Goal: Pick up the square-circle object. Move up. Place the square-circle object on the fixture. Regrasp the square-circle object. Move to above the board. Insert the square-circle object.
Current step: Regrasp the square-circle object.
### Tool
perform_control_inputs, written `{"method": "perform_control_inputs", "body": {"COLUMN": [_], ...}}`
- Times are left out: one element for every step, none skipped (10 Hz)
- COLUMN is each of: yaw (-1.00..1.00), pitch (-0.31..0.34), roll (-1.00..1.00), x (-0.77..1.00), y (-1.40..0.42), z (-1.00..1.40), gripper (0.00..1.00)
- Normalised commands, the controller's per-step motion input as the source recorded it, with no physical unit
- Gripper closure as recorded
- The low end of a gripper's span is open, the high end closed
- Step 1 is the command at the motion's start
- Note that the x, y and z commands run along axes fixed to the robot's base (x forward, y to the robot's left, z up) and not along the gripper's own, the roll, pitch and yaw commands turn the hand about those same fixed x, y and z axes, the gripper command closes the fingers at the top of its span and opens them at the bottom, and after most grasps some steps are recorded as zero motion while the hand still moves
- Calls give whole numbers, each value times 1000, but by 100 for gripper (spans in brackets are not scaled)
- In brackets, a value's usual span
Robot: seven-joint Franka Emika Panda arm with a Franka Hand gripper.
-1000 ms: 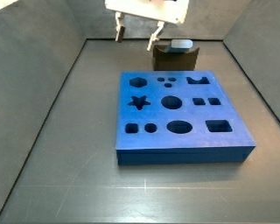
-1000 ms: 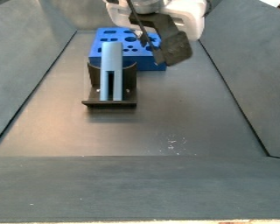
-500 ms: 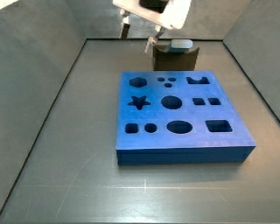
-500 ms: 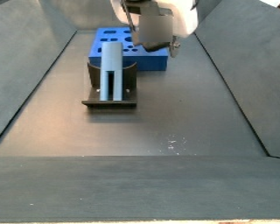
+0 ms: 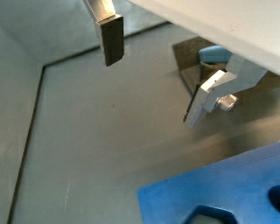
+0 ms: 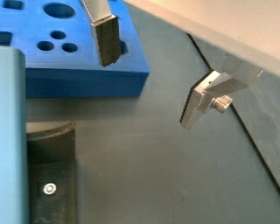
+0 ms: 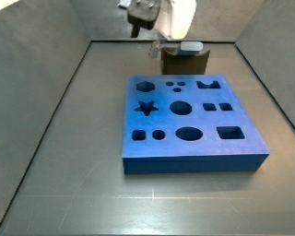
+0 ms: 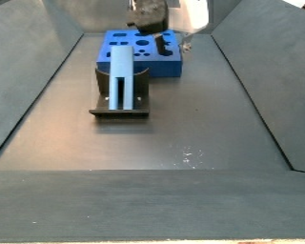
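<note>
The square-circle object [image 8: 122,75] is a pale blue-grey peg standing upright in the fixture [image 8: 118,107], the dark notched block on the floor. In a side view its top [image 7: 187,45] shows above the fixture [image 7: 184,62], behind the board [image 7: 187,122]. The board is a blue slab with dark shaped holes. My gripper [image 7: 155,28] hangs open and empty, high above the fixture and apart from the peg. In both wrist views the two fingers [image 5: 111,40] [image 6: 105,40] stand wide apart with nothing held between them. The peg [image 6: 4,131] fills one edge of a wrist view.
Sloping grey walls [image 7: 45,83] enclose the dark floor on all sides. The board [image 8: 142,52] lies just beyond the fixture in a side view, and its edge [image 6: 60,79] shows under one finger in a wrist view.
The gripper has turned about its wrist. The peg stays upright in the fixture and the board has not moved.
</note>
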Motion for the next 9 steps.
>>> {"method": "perform_control_inputs", "body": {"yaw": [-753,-734,-725,-707,-699,-684,-677,-664,-658], "pitch": [-426,-432,-434,-432,-432,-430,-425,-407,-385], "roll": [1000,1000,1000,1000,1000,1000,1000,1000,1000], "x": [-49,-44,-43,-49,-44,-50,-48,-54,-51], "y": [-16,-12,-11,-16,-12,-8,-4,-6,-4], "z": [3,-4,-6,-5,-7,-12,-7,-3,2], "gripper": [0,0,0,0,0,0,0,0,0]}}
